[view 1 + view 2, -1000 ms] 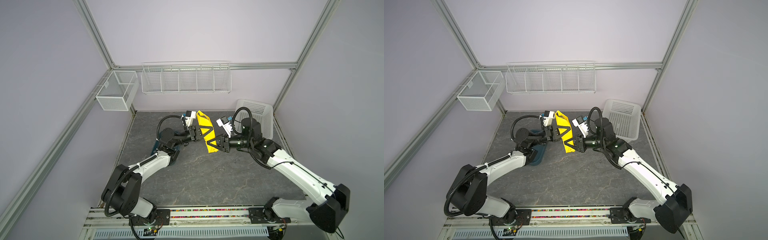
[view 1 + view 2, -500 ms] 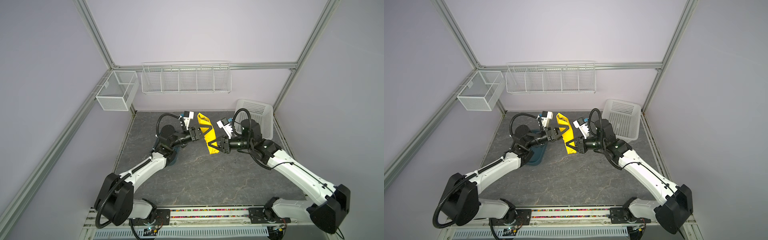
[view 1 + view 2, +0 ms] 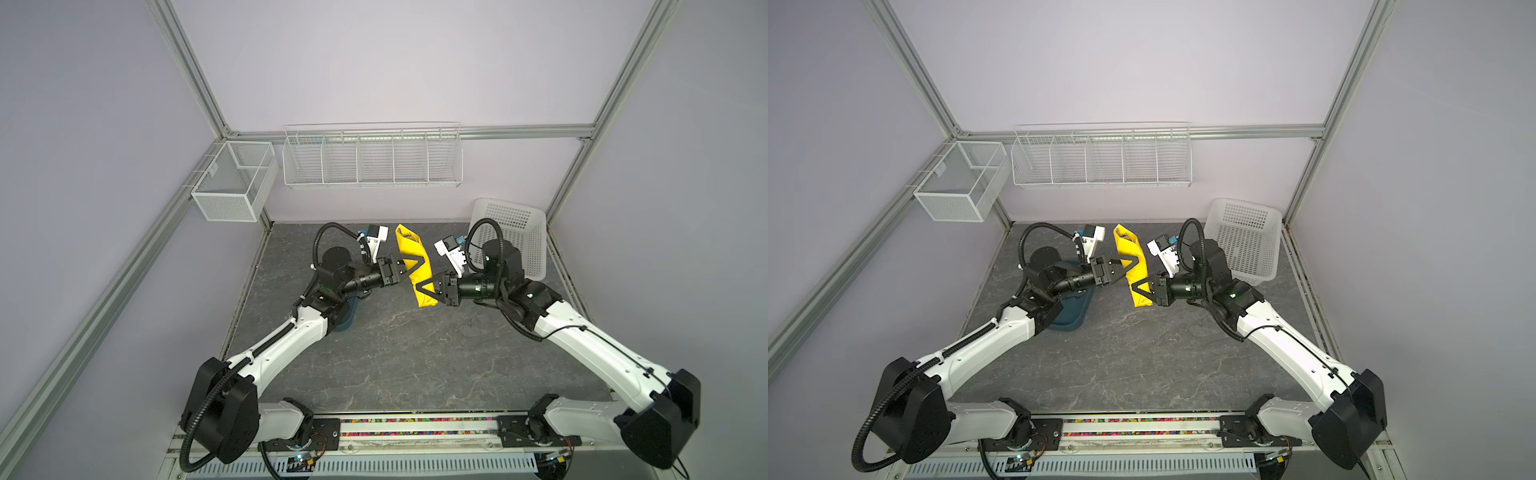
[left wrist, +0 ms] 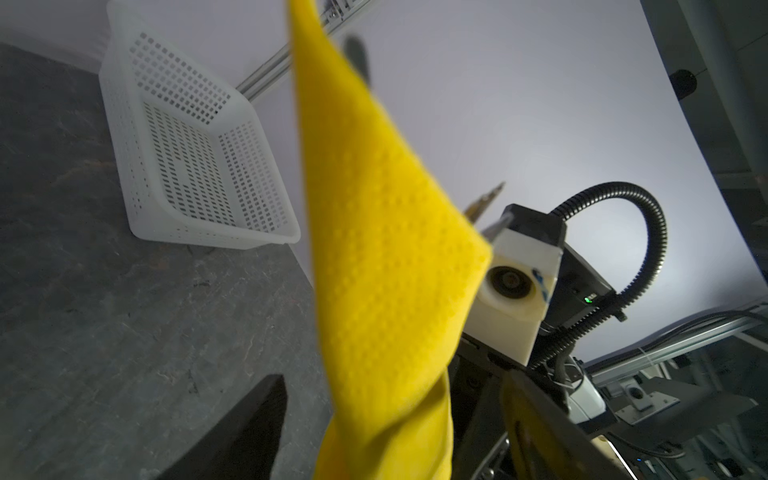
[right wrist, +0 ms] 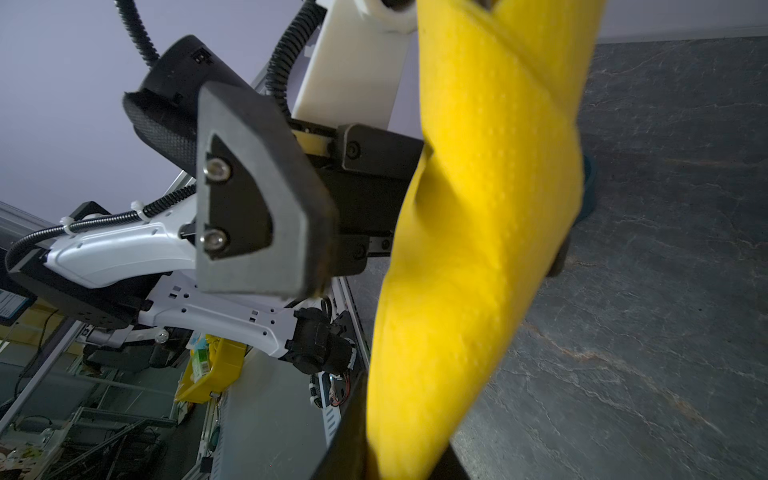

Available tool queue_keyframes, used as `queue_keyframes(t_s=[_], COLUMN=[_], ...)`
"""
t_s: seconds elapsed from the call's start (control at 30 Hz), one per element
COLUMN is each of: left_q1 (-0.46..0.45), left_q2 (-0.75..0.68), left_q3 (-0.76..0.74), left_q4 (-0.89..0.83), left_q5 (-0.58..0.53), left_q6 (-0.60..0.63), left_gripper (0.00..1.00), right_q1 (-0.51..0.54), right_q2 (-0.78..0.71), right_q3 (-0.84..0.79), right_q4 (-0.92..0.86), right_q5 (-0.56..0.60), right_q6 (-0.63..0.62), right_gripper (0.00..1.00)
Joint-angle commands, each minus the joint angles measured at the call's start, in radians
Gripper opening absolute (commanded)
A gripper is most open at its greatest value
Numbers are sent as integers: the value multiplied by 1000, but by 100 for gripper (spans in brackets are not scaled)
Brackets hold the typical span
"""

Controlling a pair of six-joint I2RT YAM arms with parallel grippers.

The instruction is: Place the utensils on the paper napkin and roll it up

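Over the grey table (image 3: 395, 353), your right gripper (image 3: 423, 289) is clamped tight on the near, lower end of the rolled yellow paper napkin (image 3: 409, 249). The roll is held in the air and slants up and away towards the back wall in both top views. Just beyond, your left gripper (image 3: 419, 266) straddles the roll's middle with its fingers (image 4: 241, 428) spread wide, and that dark finger stands apart from the paper. The utensils (image 4: 484, 203) are wrapped inside, with only metal tips poking past the paper's edge. The teal tub (image 3: 1073, 320) lies under your left arm. Farther back on the right stands the white perforated basket (image 3: 536, 249). On the walls hang the wire rack (image 3: 372, 160) and the mesh box (image 3: 232, 187).
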Motion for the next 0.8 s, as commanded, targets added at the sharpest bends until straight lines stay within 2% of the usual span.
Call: queue_keyframes(t_s=[0.0, 0.13, 0.33, 0.63, 0.77], left_q1=[0, -9, -22, -28, -27], left_q2=[3, 10, 9, 4, -7], left_q3=[-7, -7, -18, -13, 0], left_q4=[86, 92, 88, 101, 73], left_q5=[32, 51, 26, 24, 21], left_q6=[-29, -41, -35, -24, 4], left_gripper=[70, 56, 40, 27, 16], right_q1=[1, 2, 0, 0, 1], right_q2=[-31, -34, -42, -42, -46], right_q3=[-10, -17, -23, -25, -30], right_q4=[55, 67, 95, 90, 83], right_q5=[12, 36, 46, 61, 73], right_q6=[6, 17, 34, 40, 39], right_gripper=[16, 16, 16, 18, 21])
